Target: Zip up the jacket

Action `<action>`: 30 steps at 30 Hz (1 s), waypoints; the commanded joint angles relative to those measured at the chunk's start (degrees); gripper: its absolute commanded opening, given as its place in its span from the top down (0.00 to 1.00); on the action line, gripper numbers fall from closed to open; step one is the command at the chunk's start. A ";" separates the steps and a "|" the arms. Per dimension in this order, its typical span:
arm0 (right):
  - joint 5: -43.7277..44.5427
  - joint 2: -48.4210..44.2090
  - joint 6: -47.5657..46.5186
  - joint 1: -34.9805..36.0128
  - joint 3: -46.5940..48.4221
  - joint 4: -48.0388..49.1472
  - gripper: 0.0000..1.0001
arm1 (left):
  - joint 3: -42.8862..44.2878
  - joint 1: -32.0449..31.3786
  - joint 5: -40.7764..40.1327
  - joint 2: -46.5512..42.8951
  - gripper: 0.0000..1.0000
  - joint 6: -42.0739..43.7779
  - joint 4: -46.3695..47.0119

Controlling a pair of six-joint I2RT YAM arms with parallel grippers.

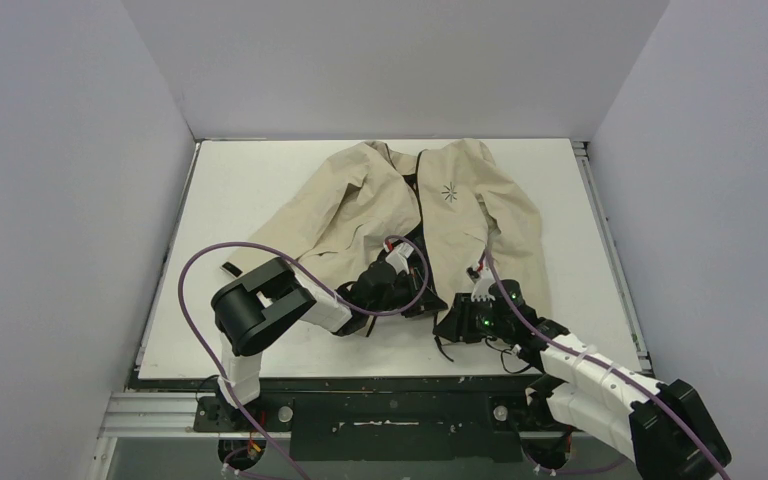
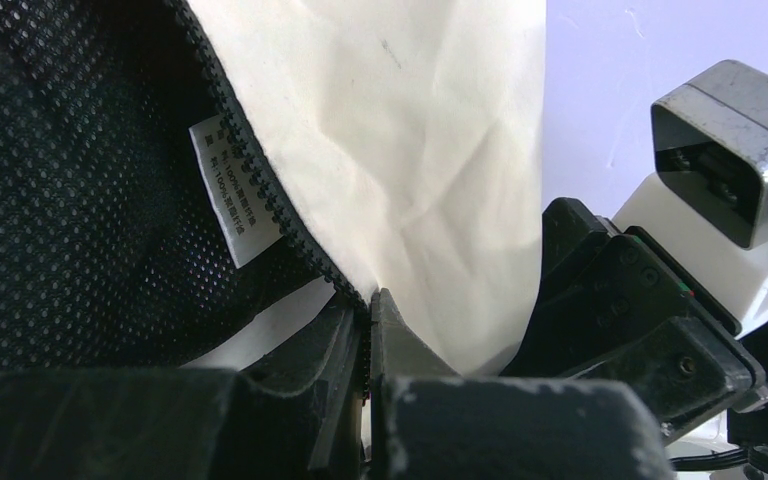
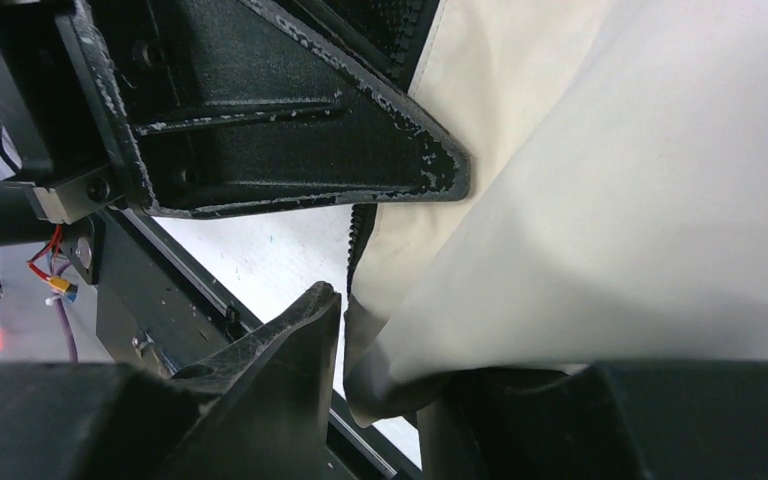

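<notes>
The beige jacket [image 1: 460,215] lies spread on the white table [image 1: 250,190], front up, its dark zipper [image 1: 421,215] running down the middle and a black starburst logo [image 1: 449,192] on the chest. At the bottom hem my left gripper [image 1: 410,290] [image 2: 370,312] is shut on the toothed zipper edge [image 2: 260,185], beside the black mesh lining [image 2: 70,180]. Just to its right, my right gripper [image 1: 457,318] [image 3: 410,380] has its jaws apart around the other hem corner [image 3: 400,385]. One finger [image 3: 290,370] stands slightly clear of the cloth; the other is hidden under it.
The two grippers sit close together; the right arm's wrist [image 2: 660,300] fills the right of the left wrist view, and a left finger [image 3: 290,130] crosses the top of the right wrist view. The table's front edge [image 1: 380,378] lies just in front of them. Grey walls [image 1: 60,200] enclose the table.
</notes>
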 commanded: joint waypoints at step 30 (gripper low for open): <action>-7.86 -0.19 -1.68 0.48 1.51 5.34 1.00 | 1.99 2.60 2.74 -2.73 0.97 1.44 1.75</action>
